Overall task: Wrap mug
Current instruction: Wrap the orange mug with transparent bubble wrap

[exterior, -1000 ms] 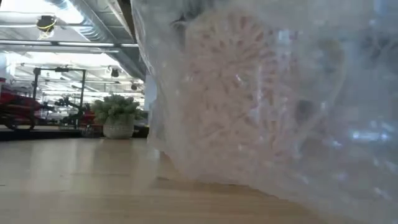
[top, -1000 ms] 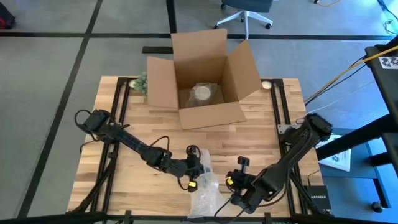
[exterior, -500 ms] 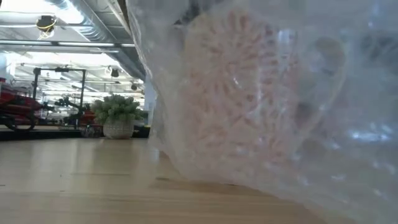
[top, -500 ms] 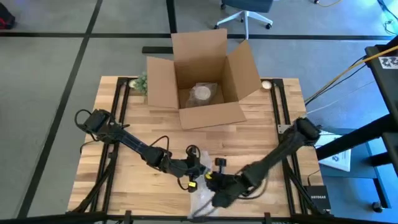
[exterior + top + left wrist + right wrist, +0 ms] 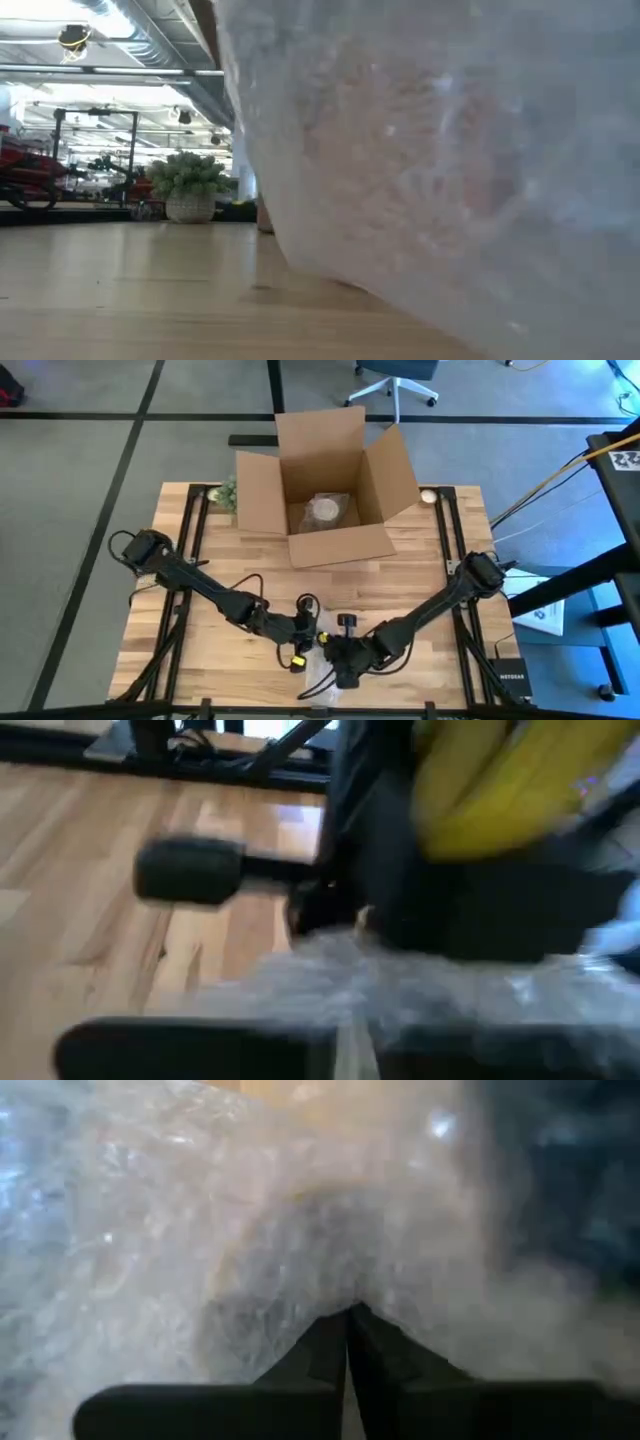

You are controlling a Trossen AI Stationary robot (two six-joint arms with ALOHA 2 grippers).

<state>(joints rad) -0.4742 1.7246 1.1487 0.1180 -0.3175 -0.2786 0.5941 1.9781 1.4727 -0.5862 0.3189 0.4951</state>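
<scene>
The mug [image 5: 400,170] was only a pinkish blur inside the bubble wrap [image 5: 322,678], which sat at the worktop [image 5: 420,575] edge farthest from the cardboard box [image 5: 325,485], w/ both arms meeting over it. Judged: mug rigid, breakable, some weight; the wrap light, floppy, slick, apt to spring open, so best taken by a loose edge of the film, not by squeezing the ceramic, and handle side couldn't be made out. Right pincer [image 5: 347,1342] was clenched on a fold of bubble wrap, fingertips together in the right wrist view. Left pincer [image 5: 303,643] was just beside it on the wrap; both fingers [image 5: 190,870] showed, but gripping or released, can't tell. A wrapped item [image 5: 325,510] lay inside the box.
</scene>
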